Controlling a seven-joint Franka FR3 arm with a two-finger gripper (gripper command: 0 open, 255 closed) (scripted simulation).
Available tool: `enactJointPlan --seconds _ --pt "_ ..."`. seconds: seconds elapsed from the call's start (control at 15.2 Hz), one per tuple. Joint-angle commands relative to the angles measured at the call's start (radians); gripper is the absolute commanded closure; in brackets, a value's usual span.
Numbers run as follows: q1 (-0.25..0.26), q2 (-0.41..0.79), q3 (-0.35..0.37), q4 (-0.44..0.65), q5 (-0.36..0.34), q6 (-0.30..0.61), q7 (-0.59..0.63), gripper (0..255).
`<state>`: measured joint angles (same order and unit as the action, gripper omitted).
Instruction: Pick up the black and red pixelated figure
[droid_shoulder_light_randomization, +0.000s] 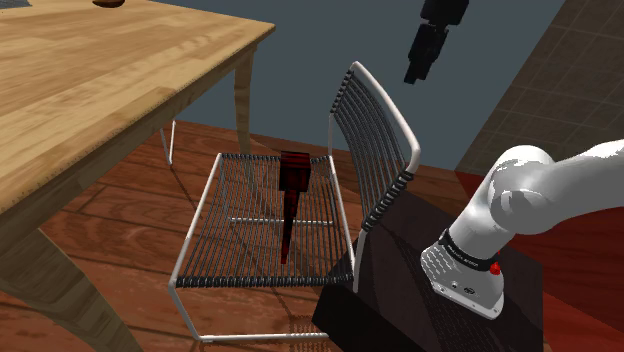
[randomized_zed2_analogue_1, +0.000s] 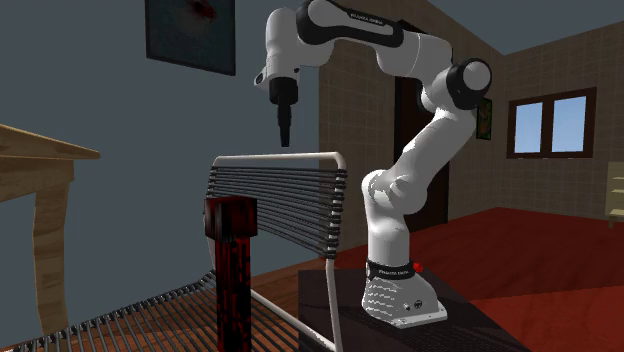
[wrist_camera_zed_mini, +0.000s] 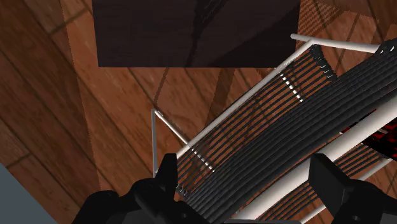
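Gripper (wrist_camera_zed_mini: 248, 184) with fingers apart, pointing down above the wire chair (droid_shoulder_light_randomization: 235, 230) — figure (droid_shoulder_light_randomization: 291, 200): tall, slim, black-and-red blocks, upright on seat — arm (randomized_zed2_analogue_1: 400, 50) arched overhead.

A light wooden table (droid_shoulder_light_randomization: 110, 70) stood on thick curved legs over a floor of reddish-brown planks (droid_shoulder_light_randomization: 130, 190). Beside it was a wire chair (droid_shoulder_light_randomization: 235, 215) with a white tubular frame and dark strands across seat and back. The blue-grey wall (droid_shoulder_light_randomization: 320, 50) behind carried a dark framed picture (randomized_zed2_analogue_1: 192, 32). A tan tiled wall (randomized_zed2_analogue_1: 450, 30) met it, holding a dark door (randomized_zed2_analogue_1: 408, 140) and a dark-framed window (randomized_zed2_analogue_1: 548, 124) showing blue sky. Near that wall the floor was red (randomized_zed2_analogue_1: 540, 240).
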<state>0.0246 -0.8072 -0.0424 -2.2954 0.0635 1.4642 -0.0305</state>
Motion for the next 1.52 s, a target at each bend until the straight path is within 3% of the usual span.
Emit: enactJointPlan --seconds 0.0,0.79,1.45 --pt "0.0 0.0 0.0 0.0 0.0 0.0 0.0 0" --pt "0.096 0.171 0.26 0.03 0.118 0.177 0.201 0" --pt "0.152 0.423 0.466 0.17 0.109 0.311 0.387 0"
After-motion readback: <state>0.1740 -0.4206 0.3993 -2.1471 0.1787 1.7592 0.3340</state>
